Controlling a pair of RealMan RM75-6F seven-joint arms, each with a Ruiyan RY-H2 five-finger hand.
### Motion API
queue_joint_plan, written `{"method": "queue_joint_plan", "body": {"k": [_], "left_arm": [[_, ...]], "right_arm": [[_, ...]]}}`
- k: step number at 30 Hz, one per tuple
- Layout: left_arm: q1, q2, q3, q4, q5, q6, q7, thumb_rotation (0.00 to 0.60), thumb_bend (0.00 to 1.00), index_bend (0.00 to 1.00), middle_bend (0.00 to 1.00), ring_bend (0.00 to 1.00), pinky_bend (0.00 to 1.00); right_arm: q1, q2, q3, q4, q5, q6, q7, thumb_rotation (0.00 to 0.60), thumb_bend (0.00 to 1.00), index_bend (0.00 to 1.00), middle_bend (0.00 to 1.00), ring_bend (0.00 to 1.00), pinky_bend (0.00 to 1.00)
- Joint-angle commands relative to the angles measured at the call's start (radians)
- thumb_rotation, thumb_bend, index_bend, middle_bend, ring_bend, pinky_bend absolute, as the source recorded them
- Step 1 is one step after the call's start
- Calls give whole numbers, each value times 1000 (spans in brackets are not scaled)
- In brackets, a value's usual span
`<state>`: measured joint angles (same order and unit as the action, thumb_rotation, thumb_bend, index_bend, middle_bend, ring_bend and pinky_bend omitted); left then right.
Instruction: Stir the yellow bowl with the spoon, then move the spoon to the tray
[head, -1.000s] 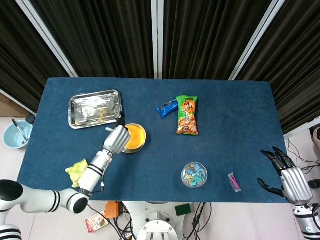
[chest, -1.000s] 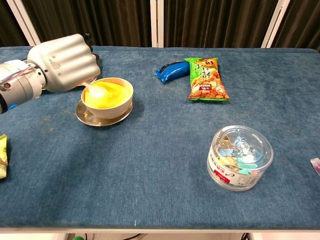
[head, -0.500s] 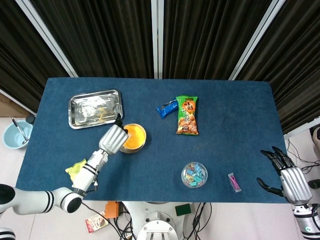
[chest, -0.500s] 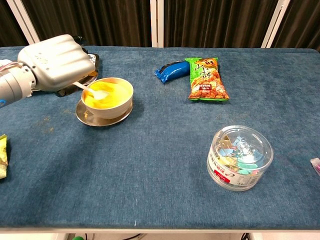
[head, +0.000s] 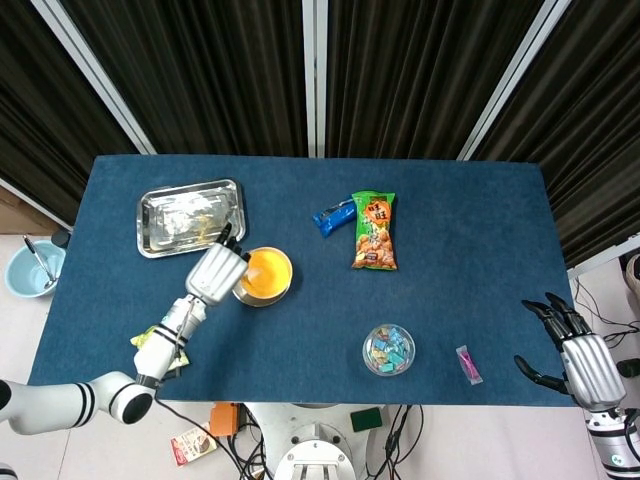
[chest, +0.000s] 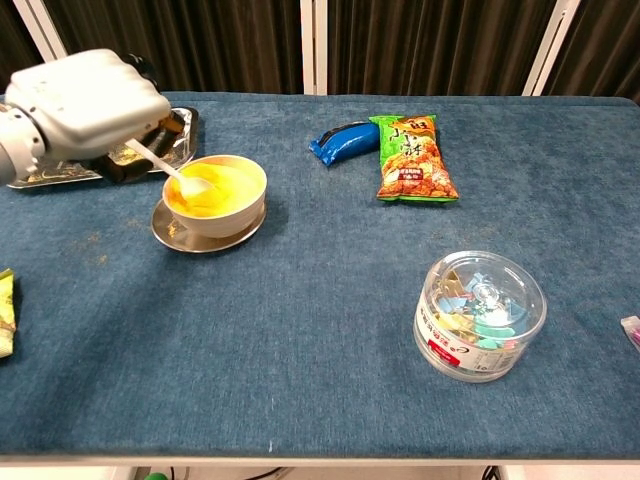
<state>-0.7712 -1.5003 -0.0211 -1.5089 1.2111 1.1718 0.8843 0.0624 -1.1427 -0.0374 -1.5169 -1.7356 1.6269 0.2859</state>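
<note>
Spoon held in the yellow bowl, left hand above it

Spoon (chest: 172, 171), white, slanted down from the left hand (chest: 85, 97) with its scoop end resting inside the yellow bowl (chest: 216, 193), near the bowl's left side. The upper part of the handle vanished under the hand's white shell, so the exact way the fingers closed round it could not be made out, though the hand plainly held it. From the head view all but the spoon's scoop end was hidden beneath the left hand (head: 216, 272), which overlapped the left rim of the yellow bowl (head: 266, 275).

The bowl sat on a small metal saucer (chest: 182, 235). Just behind the hand lay the tray (head: 170, 240), steel, with only yellow crumbs and shiny reflections on it; in the chest view the tray (chest: 186, 127) was mostly covered by the hand.

The right hand (head: 582, 359) hung off the table's near right corner, holding nothing, its dark fingers spread apart. It did not appear in the chest view.

Farther out on the blue tablecloth (chest: 330, 300) were a green snack bag (chest: 411, 158) touching a blue packet (chest: 343, 138), a clear round tub (chest: 480, 314) of small coloured pieces, and a pink item (head: 467, 364) near the right edge, cut off in the chest view. A yellow-green cloth (head: 153, 343) lay partly under the left forearm.
</note>
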Motion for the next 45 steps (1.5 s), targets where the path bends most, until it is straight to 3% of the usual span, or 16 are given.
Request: {"method": "queue_joint_plan", "body": {"k": [1, 10, 30, 36, 45], "left_arm": [[13, 18, -19, -9, -3, -3, -38, 600, 447, 591, 543, 333, 174], [32, 31, -57, -26, -22, -29, -163, 600, 448, 593, 543, 333, 176], [16, 82, -152, -109, -153, -103, -271, 600, 447, 592, 542, 333, 175], [12, 78, -123, -94, -124, -61, -174, 600, 448, 593, 542, 333, 176], [-1, 8, -32, -59, -19, 54, 194, 600, 449, 592, 543, 333, 179]], "right_arm": [[1, 0, 1, -1, 1, -1, 0, 600, 244, 175, 207, 78, 188], [5, 1, 3, -4, 3, -10, -3, 600, 244, 175, 207, 78, 188], [6, -2, 6, 14, 13, -13, 15, 600, 244, 175, 207, 78, 188], [7, -3, 6, 18, 10, -11, 18, 600, 245, 175, 207, 78, 188], [4, -4, 6, 15, 8, -6, 13, 600, 245, 175, 207, 78, 188]]}}
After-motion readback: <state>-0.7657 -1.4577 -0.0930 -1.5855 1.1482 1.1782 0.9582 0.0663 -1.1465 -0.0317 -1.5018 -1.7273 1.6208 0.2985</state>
